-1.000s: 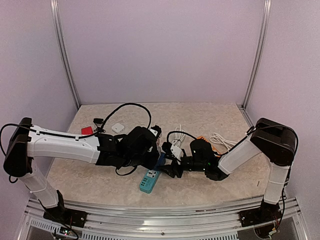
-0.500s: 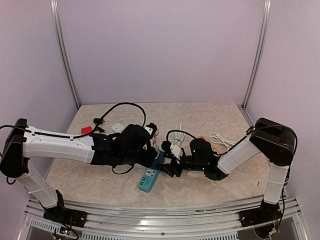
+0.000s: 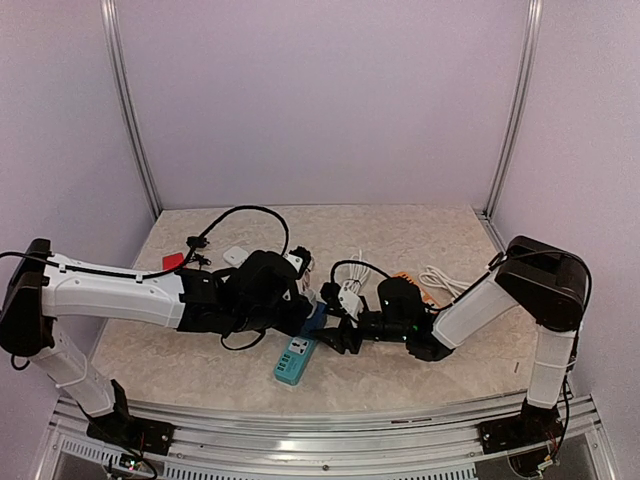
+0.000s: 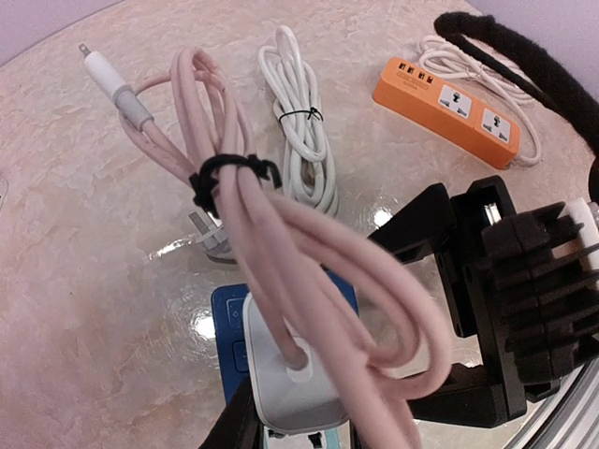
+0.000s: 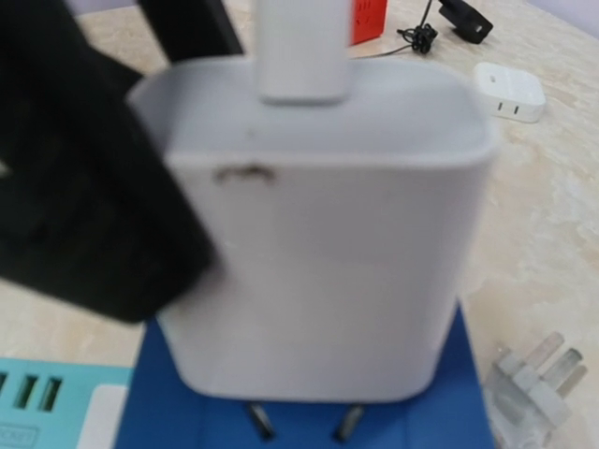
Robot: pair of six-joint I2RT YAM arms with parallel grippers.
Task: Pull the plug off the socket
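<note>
Pale lilac walls close in the space: a back wall (image 3: 320, 100) across the top, a left wall (image 3: 50, 120) and a right wall (image 3: 590, 120) at the edges. Metal posts (image 3: 128, 110) rise in the rear corners. The beige, marble-patterned table top (image 3: 400, 225) shows glossy glare. A metal rail (image 3: 320, 440) runs along the bottom.

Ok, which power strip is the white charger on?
The blue strip, under the white charger with the pink cable; the orange strip lies farther back, sockets empty.

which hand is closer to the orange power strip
Right. The right hand is just left of the orange power strip; the left hand is farther left, gripping the white plug.
</note>
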